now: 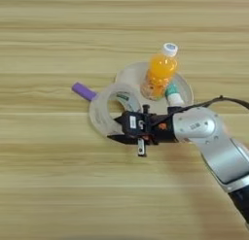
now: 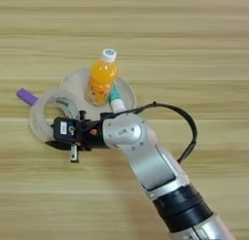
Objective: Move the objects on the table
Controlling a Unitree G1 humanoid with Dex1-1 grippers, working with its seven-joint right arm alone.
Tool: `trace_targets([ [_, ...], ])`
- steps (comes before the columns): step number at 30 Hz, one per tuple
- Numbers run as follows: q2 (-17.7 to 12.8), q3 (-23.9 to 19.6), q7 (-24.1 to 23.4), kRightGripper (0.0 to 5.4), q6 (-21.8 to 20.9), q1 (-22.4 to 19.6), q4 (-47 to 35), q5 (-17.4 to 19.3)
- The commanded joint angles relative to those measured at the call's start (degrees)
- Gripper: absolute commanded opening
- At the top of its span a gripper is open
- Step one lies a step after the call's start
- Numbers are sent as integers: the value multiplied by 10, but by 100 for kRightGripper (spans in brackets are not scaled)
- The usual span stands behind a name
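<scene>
The wide clear tape roll with a green-labelled core is being lifted off the table left of the beige plate, its far rim overlapping the plate's edge in view. My right gripper reaches in from the right and is shut on the roll's near right wall. The short purple stick lies on the table just beyond the roll's left side. The small teal tube with white cap rests on the plate, right beside the orange juice bottle.
The silver forearm runs from the bottom right up to the gripper, with a black cable looping off it. The bottle stands upright on the plate, close behind the wrist.
</scene>
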Motion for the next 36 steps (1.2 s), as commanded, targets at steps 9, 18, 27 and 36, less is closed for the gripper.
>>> trace_targets([
  [9,-58,-124,-18,127,26,23,-105,65],
  [18,-85,-245,-30,127,39,100,-145,115],
  [27,-89,-357,-55,126,33,155,-115,136],
  [36,-101,-424,-102,126,28,135,-28,131],
])
